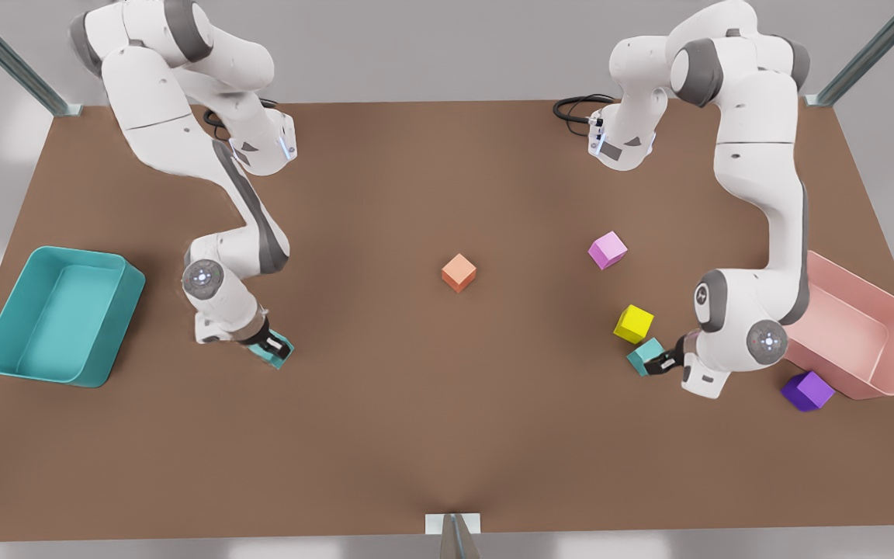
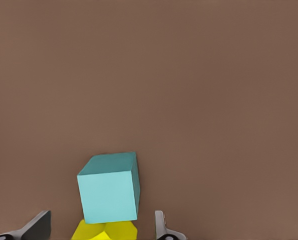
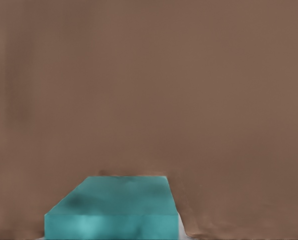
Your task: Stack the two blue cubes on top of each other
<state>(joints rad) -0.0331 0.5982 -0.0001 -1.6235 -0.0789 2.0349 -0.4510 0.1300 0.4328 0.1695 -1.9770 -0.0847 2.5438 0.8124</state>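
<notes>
The left hand (image 1: pixel 663 363), at the lower right of the front view, is low over the counter (image 1: pixel 447 435) with its two dark fingers (image 2: pixel 36 227) spread apart on each side of one teal cube (image 1: pixel 645 355), not clenched on it; in the left wrist view this cube (image 2: pixel 110 187) is a plain matte block with sharp edges, and the yellow cube (image 2: pixel 106 230) sits just beside it. The right hand (image 1: pixel 272 347), at the lower left of the front view, is down on the second teal cube (image 1: pixel 278 351), which lies between its dark fingers; whether it is really grasping the cube I cannot tell. In the right wrist view the same cube (image 3: pixel 114 210) shows a flat, dull teal top. The two teal cubes are well apart, both on the smooth brown counter. Other cubes: one yellow (image 1: pixel 633 323), one pink (image 1: pixel 607 250), one orange (image 1: pixel 459 272), one purple (image 1: pixel 807 390). There are two open bins with rounded corners: one teal bin (image 1: pixel 8 310) at the left and one pink bin (image 1: pixel 893 357) at the right, the purple cube just beside the pink one.
</notes>
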